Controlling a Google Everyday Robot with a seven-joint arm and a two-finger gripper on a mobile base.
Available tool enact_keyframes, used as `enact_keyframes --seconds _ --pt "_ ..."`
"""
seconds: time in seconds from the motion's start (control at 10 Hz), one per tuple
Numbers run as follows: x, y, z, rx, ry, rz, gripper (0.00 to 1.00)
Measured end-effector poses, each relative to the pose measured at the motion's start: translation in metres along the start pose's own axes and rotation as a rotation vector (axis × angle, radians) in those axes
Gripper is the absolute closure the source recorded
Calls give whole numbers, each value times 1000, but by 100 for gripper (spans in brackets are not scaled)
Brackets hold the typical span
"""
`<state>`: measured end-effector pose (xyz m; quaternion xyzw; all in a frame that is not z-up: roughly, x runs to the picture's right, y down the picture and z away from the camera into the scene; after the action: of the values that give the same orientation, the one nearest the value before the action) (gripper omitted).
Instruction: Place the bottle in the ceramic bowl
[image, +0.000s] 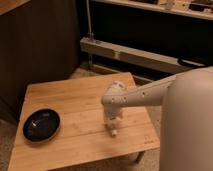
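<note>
Over the table (70, 97), the hand (113, 126) hangs apart from the bowl (42, 125).

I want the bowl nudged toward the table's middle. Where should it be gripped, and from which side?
Take the ceramic bowl by its rim, from above, on the side facing the gripper, which hangs over the right half of the table. The bowl is round, shallow and open side up, probably too wide to span, so the thin rim is the likeliest pinch.

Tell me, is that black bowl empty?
Empty: nothing lies in the bowl. The gripper hangs above the wooden table, well apart from the bowl.
</note>
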<state>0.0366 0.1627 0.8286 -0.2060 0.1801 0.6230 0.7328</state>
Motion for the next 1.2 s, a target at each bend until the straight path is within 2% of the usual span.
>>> enact_keyframes --seconds 0.2,0.5,0.7,1.0,1.1,1.2 --pt "3 -3 5 -1 14 21 35" --pt "5 2 12 -29 37 44 37" --pt "4 7 17 -71 62 60 56" --pt "-3 24 19 -84 102 67 86" --pt "-6 30 19 -86 105 62 89" --pt "-14 48 15 -101 100 41 90"
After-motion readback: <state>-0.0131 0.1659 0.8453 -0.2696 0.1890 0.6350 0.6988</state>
